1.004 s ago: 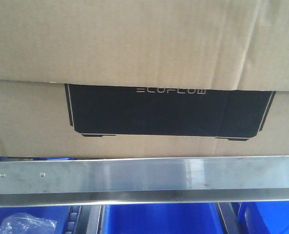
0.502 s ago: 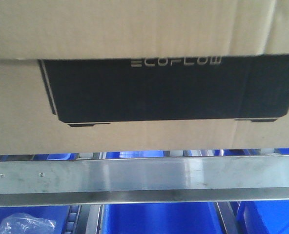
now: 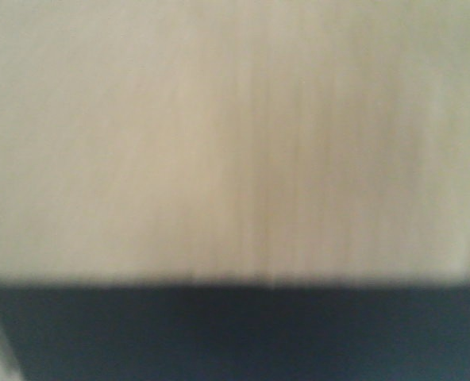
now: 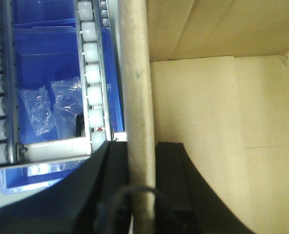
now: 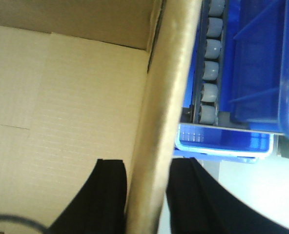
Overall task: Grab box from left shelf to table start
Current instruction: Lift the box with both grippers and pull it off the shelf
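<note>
The box (image 3: 235,143) fills the front view, blurred and probably very near the lens, with its black print along the bottom edge. The left gripper (image 4: 142,158) is clamped on one upright box wall at lower centre, and the right gripper (image 5: 147,170) likewise on another. Blue bins (image 4: 42,48) and white rollers (image 4: 92,73) sit upper left.

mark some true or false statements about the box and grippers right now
1. The left gripper and the right gripper each straddle a wall of the box. True.
2. The front view shows the whole box sharply. False: it is blurred, filled by cardboard and black print.
3. Clear plastic bags lie in a blue bin. True.
4. The box is sealed shut. False: it is open, and both grippers reach inside.
</note>
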You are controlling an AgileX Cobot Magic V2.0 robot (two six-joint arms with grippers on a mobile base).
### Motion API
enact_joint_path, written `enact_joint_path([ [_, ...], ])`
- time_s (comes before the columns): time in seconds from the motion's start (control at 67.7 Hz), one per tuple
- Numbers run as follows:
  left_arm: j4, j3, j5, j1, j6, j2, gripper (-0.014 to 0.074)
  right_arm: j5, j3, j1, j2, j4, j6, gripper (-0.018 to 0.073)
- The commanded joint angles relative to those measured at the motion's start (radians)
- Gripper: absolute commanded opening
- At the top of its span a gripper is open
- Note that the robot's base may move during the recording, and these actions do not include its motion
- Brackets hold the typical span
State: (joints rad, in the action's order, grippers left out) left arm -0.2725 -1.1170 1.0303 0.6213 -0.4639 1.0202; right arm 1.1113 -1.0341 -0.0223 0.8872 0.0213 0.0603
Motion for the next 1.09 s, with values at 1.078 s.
enact_joint_path([
  [1.078,-0.042,0.069,-0.406,0.206,-0.060,-0.447,-0.0092,-0.272,-0.018,-0.007,-0.504,0.172,-0.025,0.0057],
])
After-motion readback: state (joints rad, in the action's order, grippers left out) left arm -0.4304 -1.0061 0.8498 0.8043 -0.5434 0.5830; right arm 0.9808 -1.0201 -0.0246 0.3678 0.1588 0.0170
